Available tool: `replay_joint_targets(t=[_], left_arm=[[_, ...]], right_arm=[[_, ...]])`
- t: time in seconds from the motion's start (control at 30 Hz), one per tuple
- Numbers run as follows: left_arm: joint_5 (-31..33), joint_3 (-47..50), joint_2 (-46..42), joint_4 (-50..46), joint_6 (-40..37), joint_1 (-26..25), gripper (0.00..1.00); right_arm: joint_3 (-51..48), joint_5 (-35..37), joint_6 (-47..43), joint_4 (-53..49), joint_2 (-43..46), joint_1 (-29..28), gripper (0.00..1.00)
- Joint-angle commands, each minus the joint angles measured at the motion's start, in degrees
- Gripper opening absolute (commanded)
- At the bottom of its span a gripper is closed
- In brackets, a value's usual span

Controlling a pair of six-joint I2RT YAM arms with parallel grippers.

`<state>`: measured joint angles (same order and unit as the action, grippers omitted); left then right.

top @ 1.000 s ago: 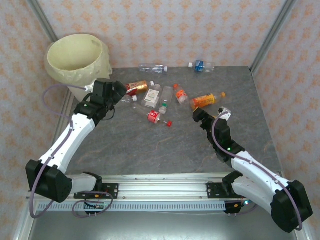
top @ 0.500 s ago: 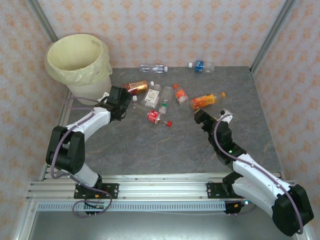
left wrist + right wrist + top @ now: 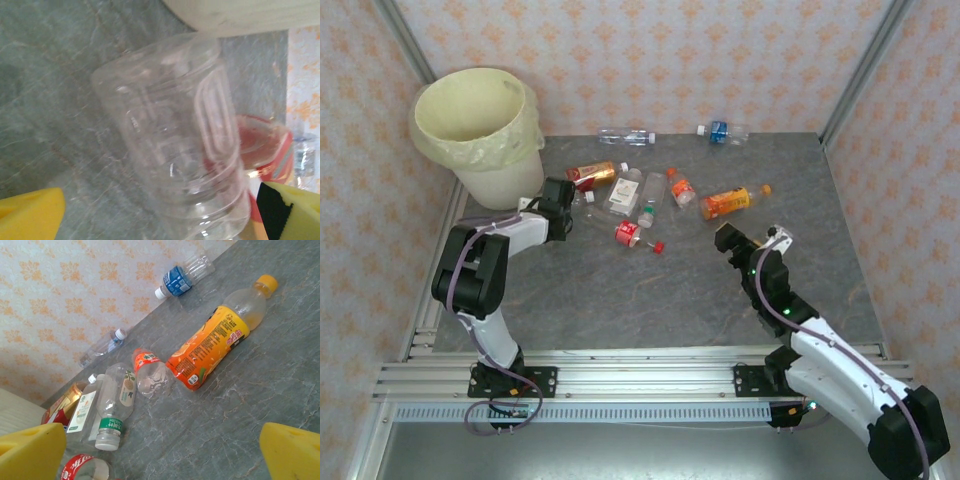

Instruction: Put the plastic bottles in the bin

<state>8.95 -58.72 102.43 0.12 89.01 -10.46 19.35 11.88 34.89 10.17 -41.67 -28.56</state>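
The bin point(image 3: 475, 130) stands at the table's far left corner. Several plastic bottles lie on the grey table; most form a cluster point(image 3: 625, 195) at centre back. My left gripper point(image 3: 563, 207) is low at the cluster's left end, just right of the bin. In the left wrist view it point(image 3: 160, 220) is open, and a clear bottle point(image 3: 175, 135) lies between its yellow pads point(image 3: 30, 215), clear of the left pad. My right gripper point(image 3: 752, 240) is open and empty just below an orange-labelled bottle point(image 3: 728, 202). That orange-labelled bottle point(image 3: 210, 347) lies ahead of the right gripper point(image 3: 162, 455).
A clear bottle point(image 3: 625, 136) and a blue-labelled bottle point(image 3: 720, 131) lie along the back wall. A red-labelled bottle point(image 3: 630, 234) with a red cap point(image 3: 658, 246) lies below the cluster. The bin's base point(image 3: 240, 15) is close behind the clear bottle. Walls enclose the table.
My left arm has folded back and its gripper has dropped from beside the bin down onto the clear bottle. My right gripper has drawn slightly back and to the right.
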Motion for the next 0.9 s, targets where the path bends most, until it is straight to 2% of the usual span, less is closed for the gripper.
replay_joint_targets(t=[0.0,0.17,0.3,0.43,0.53,0.73,0.87], left_arm=[[5.31,-3.71,1.07,-4.32,2.65,0.87,1.0],[5.65,-11.35,5.01,-15.53,1.96,1.06,1.0],[5.73,-13.96,6.64,-19.08,2.94,1.05,1.0],[4.85,-13.53,9.42,-18.15,3.04,1.35,0.99],[3.12,-12.93,10.42,-17.39,2.61,1.8,0.95],[5.54,-7.03,7.74,-13.28,3.55,1.93,0.82],[6.05,-5.71,7.34,-13.13,2.17,2.51,0.77]], right_arm=[[-1.24,2.59,-0.27,-1.96,1.74,0.26,0.99],[-1.45,2.89,-0.27,-2.01,2.24,0.23,0.99],[-1.09,1.65,-1.16,-1.86,2.3,0.32,0.99],[-0.36,-0.49,-2.6,-2.87,2.21,0.34,0.99],[-0.2,-1.15,-3.23,-3.17,2.21,0.28,0.99],[-0.04,-1.67,-3.6,-3.31,2.21,0.34,0.99],[-0.04,-1.56,-3.99,-3.32,2.21,0.3,0.99]])
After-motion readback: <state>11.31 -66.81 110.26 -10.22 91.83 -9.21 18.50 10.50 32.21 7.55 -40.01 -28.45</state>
